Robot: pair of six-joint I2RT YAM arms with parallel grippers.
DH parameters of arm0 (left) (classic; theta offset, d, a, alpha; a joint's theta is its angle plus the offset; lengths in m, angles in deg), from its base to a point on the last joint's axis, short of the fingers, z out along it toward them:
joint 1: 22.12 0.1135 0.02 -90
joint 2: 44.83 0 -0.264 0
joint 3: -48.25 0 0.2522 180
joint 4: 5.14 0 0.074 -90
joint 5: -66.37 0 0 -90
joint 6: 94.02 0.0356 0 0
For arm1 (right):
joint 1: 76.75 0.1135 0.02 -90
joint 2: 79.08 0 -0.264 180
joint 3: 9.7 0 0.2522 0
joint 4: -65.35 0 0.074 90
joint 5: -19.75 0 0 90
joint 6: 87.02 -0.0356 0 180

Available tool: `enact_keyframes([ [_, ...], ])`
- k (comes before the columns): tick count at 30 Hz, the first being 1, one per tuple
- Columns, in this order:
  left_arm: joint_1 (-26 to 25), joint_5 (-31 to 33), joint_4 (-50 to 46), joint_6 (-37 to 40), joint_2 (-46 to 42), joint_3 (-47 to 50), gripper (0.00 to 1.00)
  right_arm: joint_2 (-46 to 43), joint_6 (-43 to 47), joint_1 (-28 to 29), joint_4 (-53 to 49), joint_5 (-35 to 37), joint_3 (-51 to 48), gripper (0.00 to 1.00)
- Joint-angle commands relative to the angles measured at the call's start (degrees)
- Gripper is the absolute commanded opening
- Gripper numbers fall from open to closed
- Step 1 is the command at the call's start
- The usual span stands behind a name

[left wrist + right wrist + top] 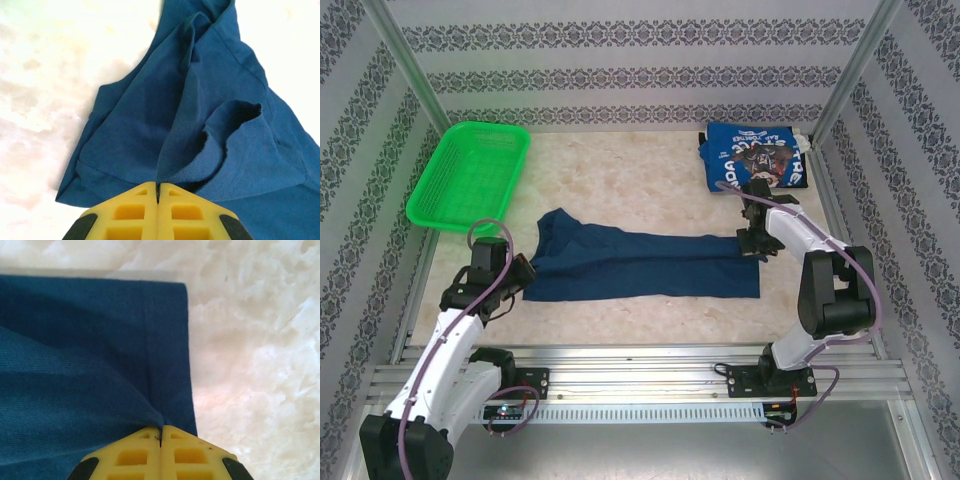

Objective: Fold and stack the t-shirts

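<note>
Top external: navy shirt (640, 265) lies long-ways across the middle of the surface (650, 190), left tool (526, 272) clenched on its left end, right tool (752, 254) clenched on its right. Blue shirt (757, 155) sits folded, far right corner.

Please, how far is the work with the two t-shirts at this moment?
Done: the brighter blue t-shirt lies folded at the far right corner. In hand: the navy t-shirt lies as a long strip; the left gripper and right gripper are each shut on one end of it. Left: fold it shorter and stack it with the blue one.
</note>
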Motion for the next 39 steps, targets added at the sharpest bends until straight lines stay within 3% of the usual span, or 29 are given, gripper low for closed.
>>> enact_keyframes([
  [1,0.8,1.75,0.11,-0.75,0.63,1.42,0.05,1.71,-0.88,2.0,-1.95,1.17,-0.58,0.11],
  [5,0.89,2.52,-1.52,-1.21,2.71,1.76,0.06,3.81,-2.71,2.71,-4.61,3.32,-0.13,0.19],
  [10,1.06,5.85,-3.15,-1.99,6.13,-0.39,0.36,2.96,-5.04,1.04,-5.16,4.34,0.31,0.49],
  [17,1.06,8.86,-6.38,0.49,7.74,-8.88,0.57,-2.43,-6.18,-0.36,-4.34,0.25,3.97,0.67],
  [20,1.11,5.77,-3.59,2.24,9.26,-12.08,0.67,-4.36,-6.34,-0.3,-2.7,-5.18,5.35,0.73],
  [24,0.13,-4.98,2.19,4.06,17.62,-14.41,0.75,-6.11,-6.09,1.3,1.5,-14.53,5.17,0.86],
  [28,0.01,-4.95,2.75,6.09,30.09,-19.98,0.76,-7.68,-7.43,2.32,6.03,-20.37,2.55,0.93],
  [39,-0.34,-0.82,-0.81,11.15,57.15,-40.36,0.67,-7.24,-7.4,2.7,5.55,-22.1,0.79,0.93],
])
